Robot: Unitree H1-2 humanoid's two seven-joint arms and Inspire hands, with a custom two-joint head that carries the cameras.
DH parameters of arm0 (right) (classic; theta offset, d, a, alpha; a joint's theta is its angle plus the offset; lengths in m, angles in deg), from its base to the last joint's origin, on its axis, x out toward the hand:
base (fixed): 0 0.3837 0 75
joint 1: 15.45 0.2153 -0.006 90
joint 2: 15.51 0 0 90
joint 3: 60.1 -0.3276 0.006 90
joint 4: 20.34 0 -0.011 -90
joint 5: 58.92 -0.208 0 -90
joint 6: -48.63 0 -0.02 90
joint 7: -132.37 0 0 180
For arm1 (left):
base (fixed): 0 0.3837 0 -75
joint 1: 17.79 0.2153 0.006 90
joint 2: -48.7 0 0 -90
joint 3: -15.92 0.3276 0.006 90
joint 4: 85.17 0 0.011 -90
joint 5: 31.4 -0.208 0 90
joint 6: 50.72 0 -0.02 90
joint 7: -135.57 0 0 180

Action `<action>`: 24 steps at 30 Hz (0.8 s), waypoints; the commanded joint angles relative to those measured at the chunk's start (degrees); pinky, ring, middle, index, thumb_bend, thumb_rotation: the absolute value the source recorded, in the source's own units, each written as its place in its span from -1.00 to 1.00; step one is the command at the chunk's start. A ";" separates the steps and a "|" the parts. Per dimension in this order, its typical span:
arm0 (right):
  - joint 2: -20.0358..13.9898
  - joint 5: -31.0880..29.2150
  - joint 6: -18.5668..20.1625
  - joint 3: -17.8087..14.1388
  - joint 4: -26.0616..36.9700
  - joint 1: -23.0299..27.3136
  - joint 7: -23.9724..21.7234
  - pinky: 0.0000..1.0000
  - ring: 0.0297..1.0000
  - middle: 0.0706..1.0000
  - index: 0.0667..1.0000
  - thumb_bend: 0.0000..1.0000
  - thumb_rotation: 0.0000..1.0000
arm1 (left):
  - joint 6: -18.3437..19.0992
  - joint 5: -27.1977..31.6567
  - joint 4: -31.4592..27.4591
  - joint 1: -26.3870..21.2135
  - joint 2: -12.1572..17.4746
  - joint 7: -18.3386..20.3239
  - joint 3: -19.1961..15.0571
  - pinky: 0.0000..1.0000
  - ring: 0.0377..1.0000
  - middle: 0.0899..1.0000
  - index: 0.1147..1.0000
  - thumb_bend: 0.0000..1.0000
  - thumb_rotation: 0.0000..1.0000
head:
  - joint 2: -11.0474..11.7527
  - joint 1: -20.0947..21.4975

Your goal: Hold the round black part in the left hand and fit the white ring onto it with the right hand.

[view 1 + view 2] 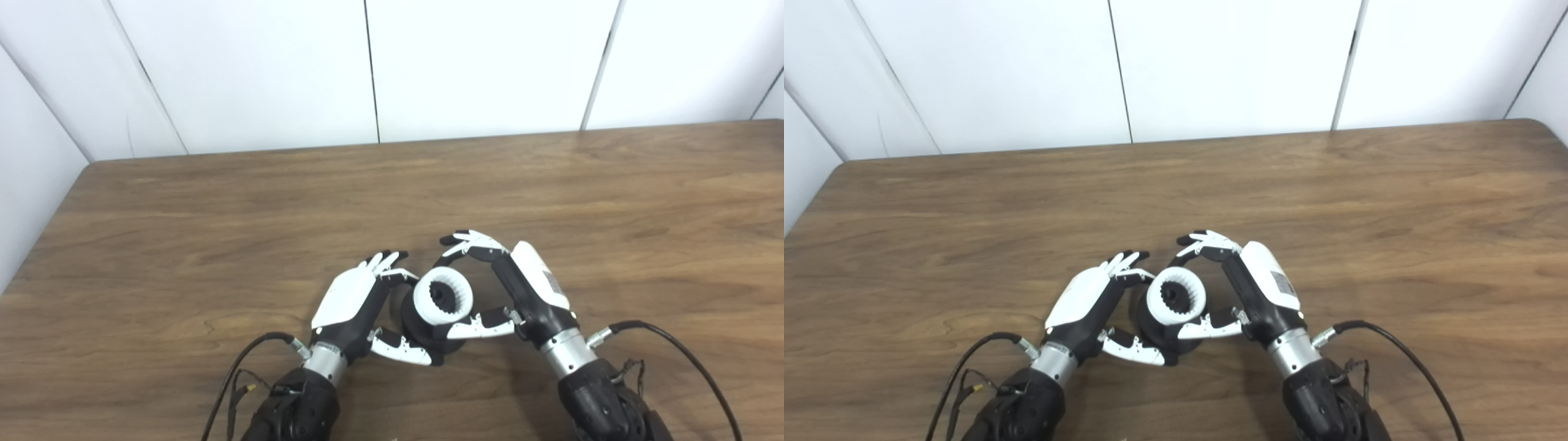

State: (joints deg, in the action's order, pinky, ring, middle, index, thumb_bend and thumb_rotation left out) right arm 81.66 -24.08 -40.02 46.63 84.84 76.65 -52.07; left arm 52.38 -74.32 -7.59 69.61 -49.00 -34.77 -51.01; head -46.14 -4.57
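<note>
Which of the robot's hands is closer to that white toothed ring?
Right. The right hand arches over the white ring, its thumb at the ring's near edge. The left hand sits beside it, wrapped around the round black part underneath.

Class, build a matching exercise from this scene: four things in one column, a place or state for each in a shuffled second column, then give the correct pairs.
Things:
1. white ring
2. round black part
3. left hand
4. right hand

Descriptions:
A. rests on the table
B. toothed inside, sits on the black part
C. curls around the ring, touching it
D. grips the black part

Pairs: 1-B, 2-A, 3-D, 4-C
</note>
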 commanded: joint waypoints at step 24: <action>-2.87 7.74 1.92 2.15 4.79 3.12 -5.55 0.93 0.78 0.58 -0.11 0.03 -0.70 | -0.11 -0.05 -1.87 -0.90 0.25 1.86 1.29 1.00 1.00 0.93 0.15 0.97 -0.38 | -0.99 -0.24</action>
State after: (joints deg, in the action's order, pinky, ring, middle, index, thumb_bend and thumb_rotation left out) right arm 78.78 -17.69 -38.84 48.59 88.78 78.62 -56.46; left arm 52.53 -74.13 -7.92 69.55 -48.66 -34.28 -50.56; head -47.11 -4.75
